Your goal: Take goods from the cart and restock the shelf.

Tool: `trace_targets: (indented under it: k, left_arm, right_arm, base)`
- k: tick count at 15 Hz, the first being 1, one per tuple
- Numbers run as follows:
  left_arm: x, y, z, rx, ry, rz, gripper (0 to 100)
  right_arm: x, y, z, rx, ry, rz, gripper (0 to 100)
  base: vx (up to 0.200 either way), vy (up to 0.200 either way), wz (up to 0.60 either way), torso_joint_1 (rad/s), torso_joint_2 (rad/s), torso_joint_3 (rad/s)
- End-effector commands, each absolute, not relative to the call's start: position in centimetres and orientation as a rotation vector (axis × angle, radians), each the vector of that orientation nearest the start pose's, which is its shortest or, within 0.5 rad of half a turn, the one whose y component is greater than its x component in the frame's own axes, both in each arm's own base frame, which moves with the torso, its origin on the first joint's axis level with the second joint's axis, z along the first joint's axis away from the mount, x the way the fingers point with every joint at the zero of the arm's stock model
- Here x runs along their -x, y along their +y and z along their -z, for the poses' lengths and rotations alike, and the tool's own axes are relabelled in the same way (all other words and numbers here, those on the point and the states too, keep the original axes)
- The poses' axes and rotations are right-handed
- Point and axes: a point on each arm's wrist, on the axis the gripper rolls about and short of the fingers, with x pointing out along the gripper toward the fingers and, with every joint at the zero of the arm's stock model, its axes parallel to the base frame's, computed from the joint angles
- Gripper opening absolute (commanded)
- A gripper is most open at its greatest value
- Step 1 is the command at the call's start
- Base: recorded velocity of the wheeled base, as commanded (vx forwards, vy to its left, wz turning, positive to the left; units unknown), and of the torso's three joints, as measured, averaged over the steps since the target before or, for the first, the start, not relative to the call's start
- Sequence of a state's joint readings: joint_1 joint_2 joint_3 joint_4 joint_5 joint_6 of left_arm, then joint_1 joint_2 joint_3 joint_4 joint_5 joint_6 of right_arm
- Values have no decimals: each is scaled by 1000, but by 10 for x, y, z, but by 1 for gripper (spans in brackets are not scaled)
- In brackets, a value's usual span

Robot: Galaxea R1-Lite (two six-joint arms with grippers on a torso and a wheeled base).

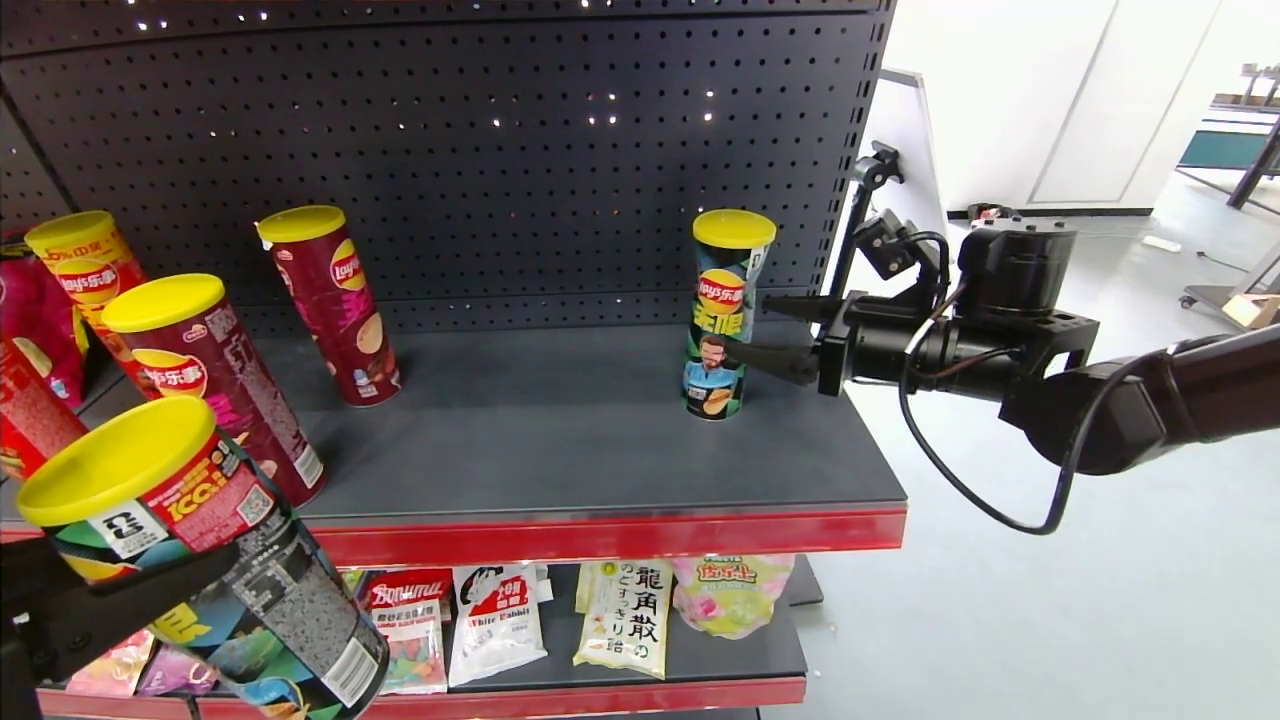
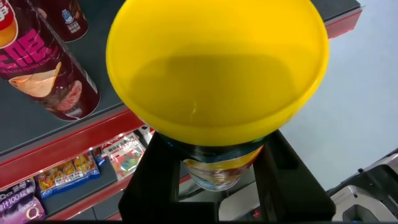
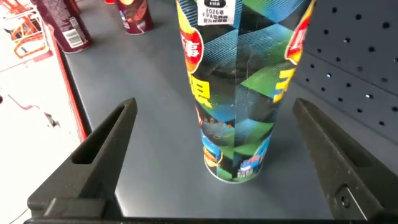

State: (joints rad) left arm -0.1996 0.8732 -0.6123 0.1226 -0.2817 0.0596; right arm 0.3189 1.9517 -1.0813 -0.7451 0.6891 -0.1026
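Observation:
A blue-green chip can (image 1: 722, 318) with a yellow lid stands upright near the right end of the dark upper shelf (image 1: 560, 430). My right gripper (image 1: 756, 328) is open at its right side. In the right wrist view that can (image 3: 239, 93) stands between the fingers (image 3: 109, 146), apart from both. At the lower left, in front of the shelf, my left gripper (image 1: 180, 590) is shut on a second can (image 1: 215, 545), tilted, with a yellow lid (image 2: 217, 65). Black fingers (image 2: 149, 183) clamp its body below the lid.
Two maroon cans with yellow lids (image 1: 335, 300) (image 1: 205, 385) (image 1: 85, 270) stand on the shelf's left half, before the pegboard back (image 1: 500, 150). Snack bags (image 1: 620, 615) lie on the lower shelf. Bare shelf lies between the maroon cans and the blue-green one. Open floor lies to the right.

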Motion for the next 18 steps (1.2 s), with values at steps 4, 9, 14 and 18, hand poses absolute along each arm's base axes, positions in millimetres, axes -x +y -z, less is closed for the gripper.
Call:
trace_targets:
  k: [4,9,14,18]
  left_arm:
    - [-86,-24,-219,-40,373,487,0]
    - [-87,-24,-218,-40,379,487,0]
    - [-86,-24,-219,-41,374,485,0]
    - [-86,-24,-218,-41,378,485,0]
  right_arm:
    - [-369,139,-173,68,83,-1009,100]
    - [-380,148,-169,70,76,-1021,100]
    - [-390,158,-172,71,52,-1031,100]
    - [-387,163,-170,71,59,-1039,100]
  base:
    - [0,0,0,0,0,0]
    - [0,0,0,0,0,0]
    - [0,0,0,0,0,0]
    - [0,0,0,0,0,0]
